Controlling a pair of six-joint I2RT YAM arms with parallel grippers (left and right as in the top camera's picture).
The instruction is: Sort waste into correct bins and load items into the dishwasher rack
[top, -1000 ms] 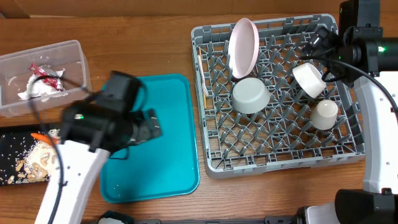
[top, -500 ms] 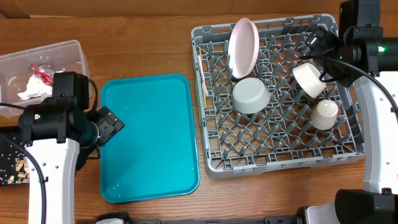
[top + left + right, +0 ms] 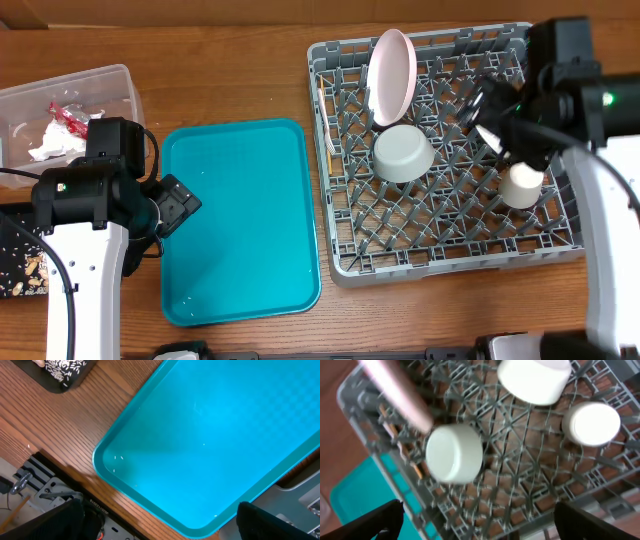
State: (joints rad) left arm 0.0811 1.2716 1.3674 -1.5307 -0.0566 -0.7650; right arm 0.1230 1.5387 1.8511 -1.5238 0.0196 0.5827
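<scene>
The grey dishwasher rack [image 3: 450, 266] holds an upright pink plate [image 3: 392, 72], an upturned grey bowl [image 3: 403, 154] and a white cup [image 3: 521, 186]. A wooden stick [image 3: 320, 98] and a white fork [image 3: 331, 147] lie at the rack's left edge. My right gripper [image 3: 487, 112] hangs open and empty over the rack. It looks down on the grey bowl [image 3: 455, 453], the whitish bowl [image 3: 535, 379] and the cup [image 3: 591, 423]. My left gripper [image 3: 178, 203] is open and empty at the teal tray's [image 3: 210, 445] left edge. The clear tub [image 3: 112, 82] holds a napkin [image 3: 48, 147] and a foil wrapper [image 3: 68, 116].
The black tray [image 3: 18, 245] with food scraps [image 3: 32, 268] lies at the left edge, half under my left arm. Its corner with rice [image 3: 60, 369] shows in the left wrist view. The teal tray [image 3: 240, 220] lies between tub and rack.
My left arm pulled back to the left off the teal tray, then stayed still. My right arm swung left from the rack's far right corner and now covers the whitish bowl from above.
</scene>
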